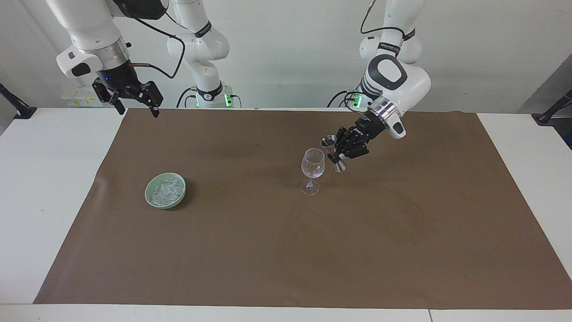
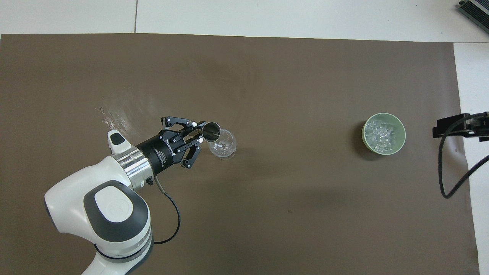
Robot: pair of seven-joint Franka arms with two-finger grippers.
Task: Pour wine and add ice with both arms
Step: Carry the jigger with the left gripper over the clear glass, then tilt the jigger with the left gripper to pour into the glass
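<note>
A clear stemmed wine glass (image 1: 313,170) stands near the middle of the brown mat; it also shows in the overhead view (image 2: 222,144). My left gripper (image 1: 340,152) is shut on a steel jigger (image 1: 333,153) and holds it tilted, its upper cup at the glass's rim. In the overhead view the jigger's mouth (image 2: 211,131) overlaps the rim, with the left gripper (image 2: 195,135) beside it. A heap of clear ice cubes (image 1: 166,191) lies in a pale green bowl (image 1: 152,201) toward the right arm's end. My right gripper (image 1: 129,97) waits open, high over the mat's side edge.
The brown mat (image 1: 286,250) covers most of the white table. A wet patch (image 2: 112,114) glistens on the mat toward the left arm's end. In the overhead view the bowl (image 2: 401,141) lies near the mat's edge, with the right gripper's tip (image 2: 458,126) beside it.
</note>
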